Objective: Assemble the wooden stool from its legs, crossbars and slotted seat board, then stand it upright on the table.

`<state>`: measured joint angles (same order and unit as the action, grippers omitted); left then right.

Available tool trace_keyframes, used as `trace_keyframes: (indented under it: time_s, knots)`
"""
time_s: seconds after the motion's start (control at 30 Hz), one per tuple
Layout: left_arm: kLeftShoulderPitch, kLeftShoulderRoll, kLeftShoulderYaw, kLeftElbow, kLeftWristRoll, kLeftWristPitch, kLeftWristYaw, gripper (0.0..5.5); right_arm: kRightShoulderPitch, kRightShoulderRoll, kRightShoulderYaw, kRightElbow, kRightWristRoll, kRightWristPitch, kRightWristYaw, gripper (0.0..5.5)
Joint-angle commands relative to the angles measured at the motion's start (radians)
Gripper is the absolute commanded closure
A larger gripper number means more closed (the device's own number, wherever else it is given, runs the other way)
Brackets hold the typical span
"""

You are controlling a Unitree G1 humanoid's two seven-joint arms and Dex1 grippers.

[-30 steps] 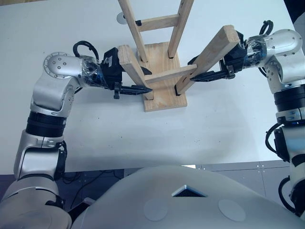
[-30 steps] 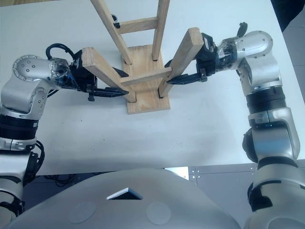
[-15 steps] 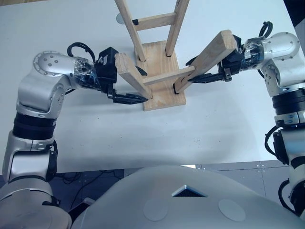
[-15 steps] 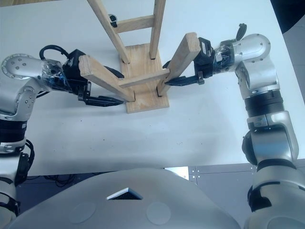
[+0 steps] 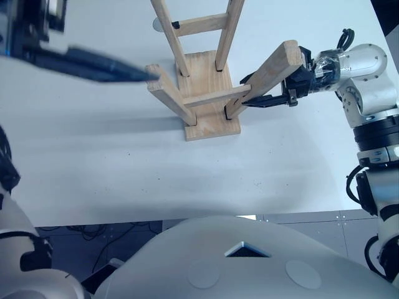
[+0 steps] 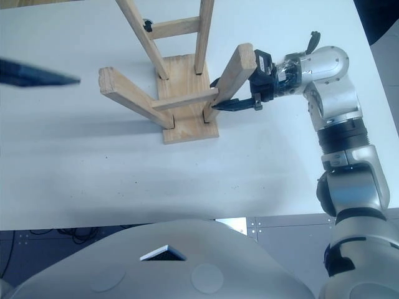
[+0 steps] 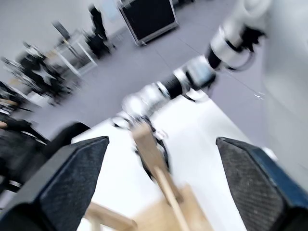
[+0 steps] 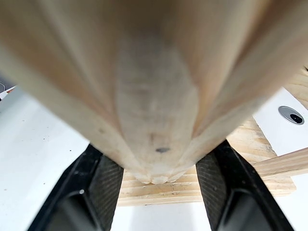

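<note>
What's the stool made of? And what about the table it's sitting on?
The stool looks like bare, pale wood: grain lines show and nothing shines. The table has a smooth, matte white top, maybe painted or laminate; I can't tell which.

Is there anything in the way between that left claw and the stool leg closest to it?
Nothing visible. The open left gripper hangs beside the free end of the near left leg, with only bare table showing between them.
</note>
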<state>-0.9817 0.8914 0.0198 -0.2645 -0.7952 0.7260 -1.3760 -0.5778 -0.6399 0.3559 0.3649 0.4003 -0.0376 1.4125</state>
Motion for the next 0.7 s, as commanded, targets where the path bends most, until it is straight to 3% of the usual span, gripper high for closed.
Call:
trace_keyframes:
  time_s: [0.03,0.17,0.33,0.47,0.7]
  knots:
    - [-0.144,-0.12,-0.21,-0.015,0.089,0.138,0.138,1.41,0.091,-0.019,0.116,0.082,-0.225,0.055,-0.057,3.47]
    - [-0.152,-0.132,-0.457,-0.032,0.26,0.118,0.094,1.41,0.096,-0.021,0.114,0.082,-0.223,0.056,-0.062,3.47]
    - [-0.169,-0.215,-0.654,0.048,0.426,0.113,0.108,1.41,0.111,-0.021,0.108,0.075,-0.218,0.062,-0.076,3.47]
    - [-0.145,-0.25,-0.812,0.164,0.609,-0.004,0.093,1.41,0.116,-0.015,0.112,0.07,-0.215,0.066,-0.088,3.47]
    - [-0.118,-0.262,-0.87,0.202,0.711,-0.07,0.03,1.59,0.121,-0.003,0.108,0.057,-0.208,0.067,-0.115,3.47]
